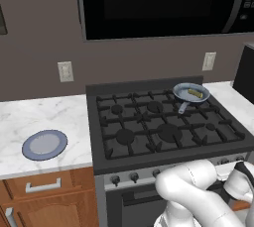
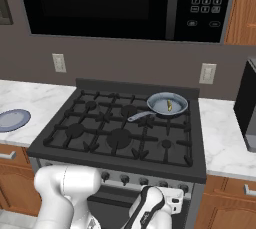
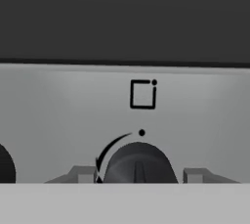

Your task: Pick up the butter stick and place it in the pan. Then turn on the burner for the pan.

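The butter stick (image 1: pixel 195 93) (image 2: pixel 169 105) lies inside the pan (image 1: pixel 183 92) (image 2: pixel 160 104), which sits on the stove's back right burner with its light grey handle pointing toward the front left. My gripper (image 3: pixel 139 174) is low at the stove's front panel, facing a dark round knob (image 3: pixel 139 162). One fingertip (image 3: pixel 83 174) stands left of the knob and the other right of it, each with a narrow gap. Above the knob a square marking (image 3: pixel 143 94) carries a dot at its upper right corner. The jaws are open around the knob.
A blue plate (image 1: pixel 44 144) (image 2: pixel 12 120) rests on the marble counter left of the stove. More knobs (image 1: pixel 134 176) (image 2: pixel 105 175) line the front panel. A black microwave (image 2: pixel 125 3) hangs above, and a dark appliance (image 2: pixel 247 113) stands on the right counter.
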Controlling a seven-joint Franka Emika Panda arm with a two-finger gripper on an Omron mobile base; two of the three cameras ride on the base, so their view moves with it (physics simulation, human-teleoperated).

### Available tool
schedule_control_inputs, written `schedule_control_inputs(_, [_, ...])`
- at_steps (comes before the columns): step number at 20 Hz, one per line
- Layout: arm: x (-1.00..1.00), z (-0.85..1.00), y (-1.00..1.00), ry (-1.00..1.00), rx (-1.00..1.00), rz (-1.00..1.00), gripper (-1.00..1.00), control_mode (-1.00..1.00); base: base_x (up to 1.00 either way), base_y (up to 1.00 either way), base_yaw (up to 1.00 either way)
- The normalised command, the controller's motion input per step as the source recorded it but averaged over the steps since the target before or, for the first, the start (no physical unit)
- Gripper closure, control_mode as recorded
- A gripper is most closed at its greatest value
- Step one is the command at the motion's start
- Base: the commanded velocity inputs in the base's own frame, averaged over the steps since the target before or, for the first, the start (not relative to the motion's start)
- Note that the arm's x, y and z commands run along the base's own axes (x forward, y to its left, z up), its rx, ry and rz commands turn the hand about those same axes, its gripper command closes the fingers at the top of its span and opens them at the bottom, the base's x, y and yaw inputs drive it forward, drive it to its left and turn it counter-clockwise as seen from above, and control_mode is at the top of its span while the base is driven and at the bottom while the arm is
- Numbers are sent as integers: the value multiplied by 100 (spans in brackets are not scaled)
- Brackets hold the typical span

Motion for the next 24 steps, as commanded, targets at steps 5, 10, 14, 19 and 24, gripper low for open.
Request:
schedule_control_inputs(5, [25,5,0,13,-21,0,100,-100,0,0,0])
schedule_control_inputs(10, [32,13,0,12,-21,2,100,-100,0,0,0])
schedule_control_inputs(14, [47,9,0,19,-19,15,100,-100,0,0,0])
schedule_control_inputs(19, [42,12,0,24,-20,18,100,-100,0,0,0])
schedule_control_inputs(24, [22,13,0,21,-25,13,100,-100,0,0,0])
